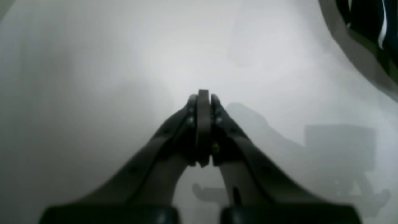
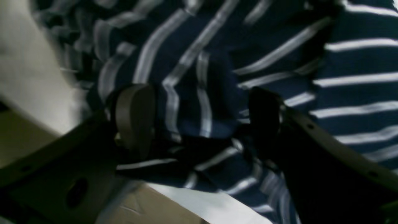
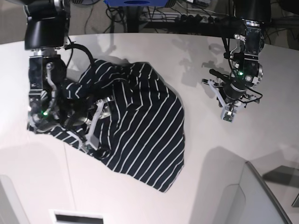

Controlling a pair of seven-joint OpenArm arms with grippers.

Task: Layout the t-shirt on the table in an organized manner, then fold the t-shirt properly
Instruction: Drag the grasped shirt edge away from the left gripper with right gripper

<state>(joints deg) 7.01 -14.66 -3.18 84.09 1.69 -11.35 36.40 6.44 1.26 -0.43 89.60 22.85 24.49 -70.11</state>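
Observation:
The t-shirt (image 3: 140, 116), dark navy with thin white stripes, lies rumpled on the white table (image 3: 154, 200), bunched up at its left side. My right gripper (image 3: 95, 122) sits low over that bunched left part. In the right wrist view it (image 2: 199, 118) is open, with a raised fold of the t-shirt (image 2: 199, 93) between its two fingers. My left gripper (image 3: 229, 114) hovers over bare table to the right of the shirt, apart from it. It is shut with nothing in it (image 1: 203, 96). Only an edge of the t-shirt (image 1: 373, 25) shows at the top right there.
Cables and a blue object (image 3: 135, 3) lie beyond the table's far edge. A pale slanted panel (image 3: 261, 196) stands at the lower right. A thin dark seam (image 3: 67, 168) runs across the tabletop near the shirt's lower left.

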